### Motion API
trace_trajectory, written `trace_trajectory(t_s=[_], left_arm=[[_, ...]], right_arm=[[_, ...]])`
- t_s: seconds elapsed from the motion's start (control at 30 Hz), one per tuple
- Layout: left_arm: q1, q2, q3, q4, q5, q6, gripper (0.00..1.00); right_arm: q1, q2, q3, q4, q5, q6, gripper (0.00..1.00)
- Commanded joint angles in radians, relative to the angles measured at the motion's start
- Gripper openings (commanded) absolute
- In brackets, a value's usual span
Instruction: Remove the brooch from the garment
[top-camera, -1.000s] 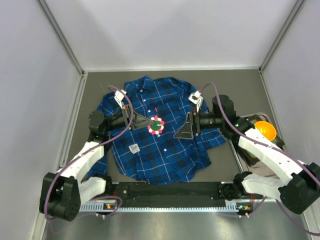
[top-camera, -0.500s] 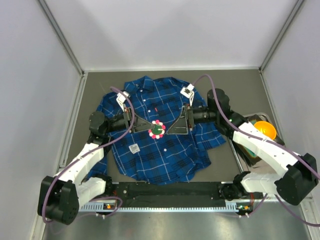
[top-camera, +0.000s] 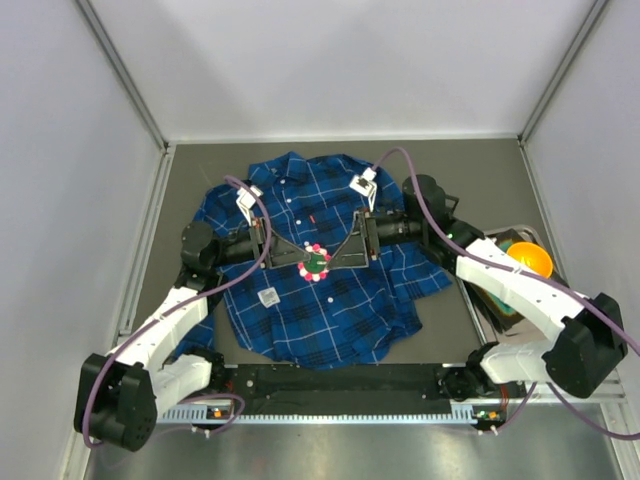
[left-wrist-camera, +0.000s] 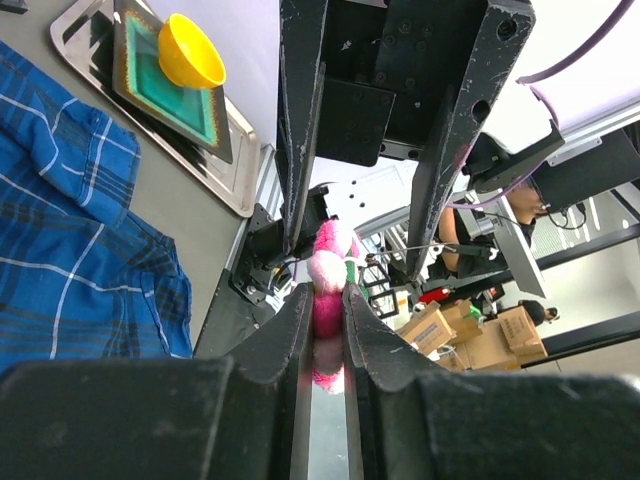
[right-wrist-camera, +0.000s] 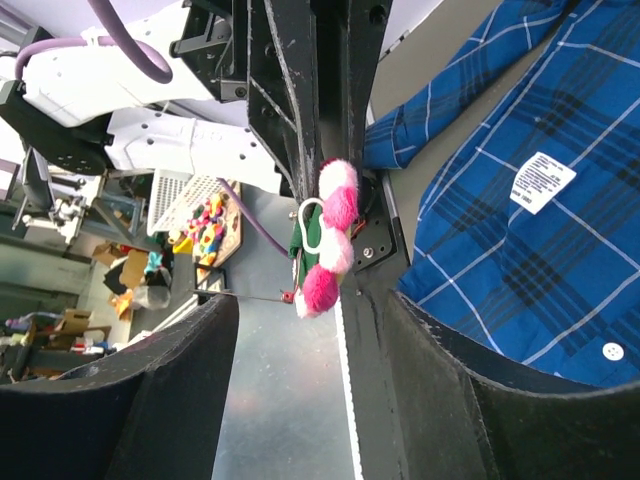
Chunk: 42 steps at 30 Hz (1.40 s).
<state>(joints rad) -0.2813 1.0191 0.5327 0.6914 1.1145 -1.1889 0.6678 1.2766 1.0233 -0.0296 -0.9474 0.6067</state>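
The right claw (top-camera: 332, 260) has swung in from 3 o'clock, jaws apart, facing the brooch (top-camera: 314, 261), central on the garment (top-camera: 340, 310) and clamped by the left claw (left-wrist-camera: 325, 310) from 9 o'clock; closing askew could snag cloth.

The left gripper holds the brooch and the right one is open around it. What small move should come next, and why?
Probably close the right gripper on the brooch. Its jaws stand open on either side of it, while the left gripper pinches it above the garment, so a second grip may free it.
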Motion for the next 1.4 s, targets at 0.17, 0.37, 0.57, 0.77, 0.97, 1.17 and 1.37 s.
trace_trajectory(t_s=[0.17,0.37,0.57,0.77,0.97,1.17,1.37], left_arm=[[-0.009,-0.03,0.03,-0.085,0.021,0.106,0.0],[-0.009,-0.028,0.041,-0.11,0.015,0.115,0.0],[-0.01,-0.039,0.047,-0.133,0.013,0.124,0.0],[-0.01,-0.039,0.049,-0.139,0.016,0.124,0.0],[-0.009,-0.045,0.061,-0.197,0.004,0.156,0.0],[-0.01,-0.044,0.085,-0.306,-0.062,0.181,0.0],[-0.009,-0.039,0.067,-0.265,-0.136,0.098,0.0]], right_arm=[[0.05,0.052,0.089,-0.004,-0.039,-0.038,0.57],[0.076,0.093,0.104,-0.038,-0.045,-0.047,0.5],[0.079,0.096,0.087,-0.047,-0.045,-0.054,0.46],[0.082,0.11,0.09,-0.049,-0.06,-0.056,0.38],[0.087,0.115,0.084,-0.052,-0.061,-0.061,0.32],[0.096,0.055,0.034,-0.004,0.062,-0.022,0.08],[0.133,0.003,-0.064,0.18,0.22,0.071,0.0]])
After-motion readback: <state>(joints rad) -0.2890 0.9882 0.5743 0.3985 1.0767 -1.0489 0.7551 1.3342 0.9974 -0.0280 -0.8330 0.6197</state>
